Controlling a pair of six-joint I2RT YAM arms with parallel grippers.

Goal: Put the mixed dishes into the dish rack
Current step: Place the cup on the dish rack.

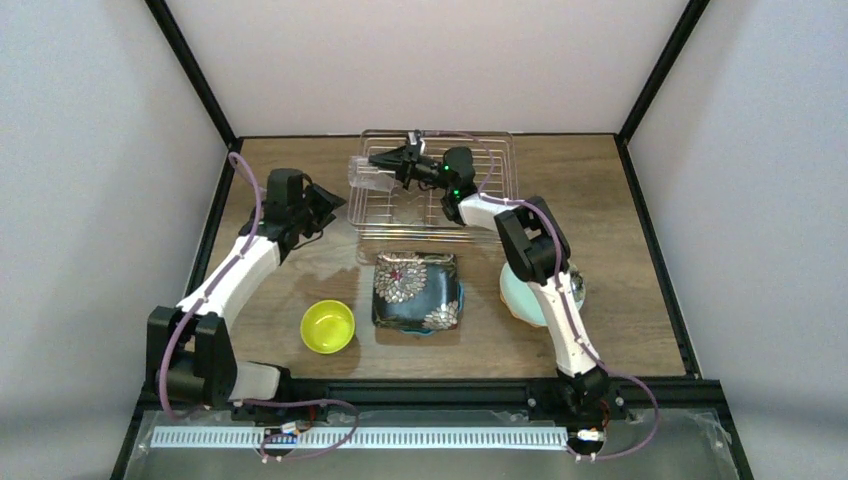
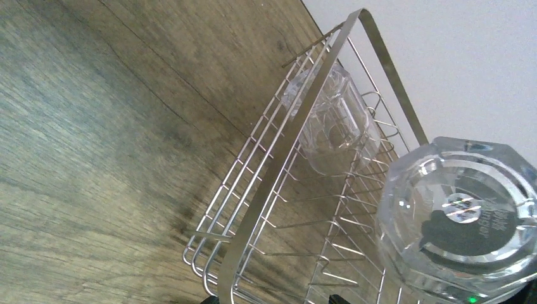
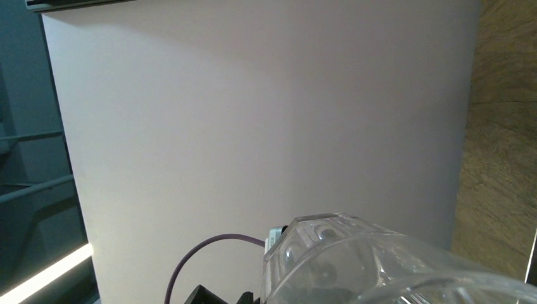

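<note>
The right tool (image 1: 388,160) grasps the clear glass (image 1: 368,177), tipped sideways over the 9 o'clock edge of the dish rack (image 1: 497,172). The left tool (image 1: 333,205) hangs released at the rack's 8 o'clock. The black square floral plate (image 1: 416,290) lies at its 6 o'clock.

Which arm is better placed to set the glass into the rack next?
Right: the right gripper is shut on the glass above the left end of the rack; the left gripper hangs open and empty beside it.
</note>
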